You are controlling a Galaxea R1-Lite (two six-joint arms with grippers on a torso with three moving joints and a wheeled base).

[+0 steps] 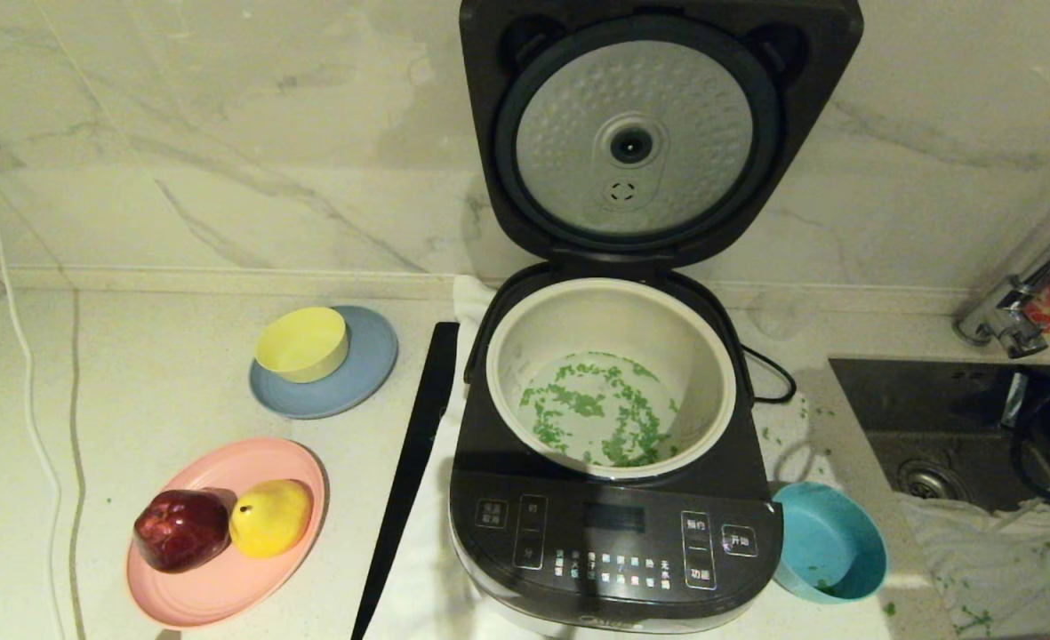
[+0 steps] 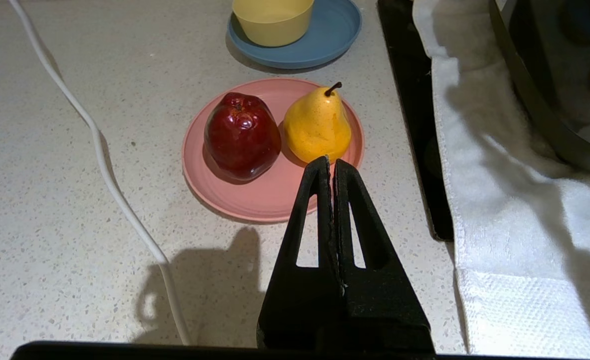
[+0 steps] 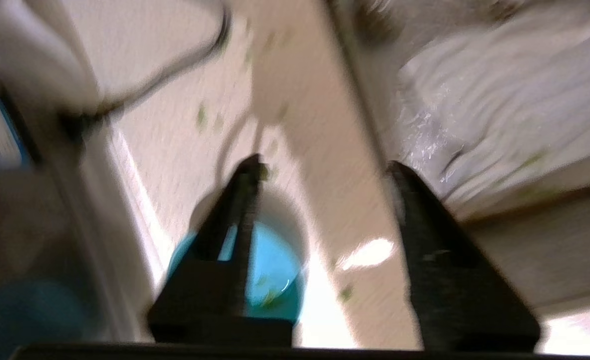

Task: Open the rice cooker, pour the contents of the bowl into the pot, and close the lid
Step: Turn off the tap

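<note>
The dark grey rice cooker (image 1: 613, 542) stands in the middle of the counter with its lid (image 1: 636, 133) swung up, silver dimpled underside facing me. Chopped green contents (image 1: 600, 409) lie on the floor of the cream-white pot (image 1: 711, 373). The teal-blue bowl (image 1: 831, 542) rests on the counter right of the cooker, a few green bits left inside. My right gripper (image 3: 324, 170) hovers open above the counter beside the bowl (image 3: 275, 265), holding nothing; it does not show in the head view. Over the left counter my left gripper (image 2: 331, 161) is shut and empty, near a pink plate.
A pink plate (image 1: 222, 587) carries a red apple (image 1: 182, 529) and a yellow pear (image 1: 271, 516). A yellow bowl (image 1: 302, 342) sits on a blue plate (image 1: 373, 373). A black strip (image 1: 413, 462) and white towel (image 2: 514, 210) lie left of the cooker. The sink (image 1: 978, 427) with a cloth is on the right.
</note>
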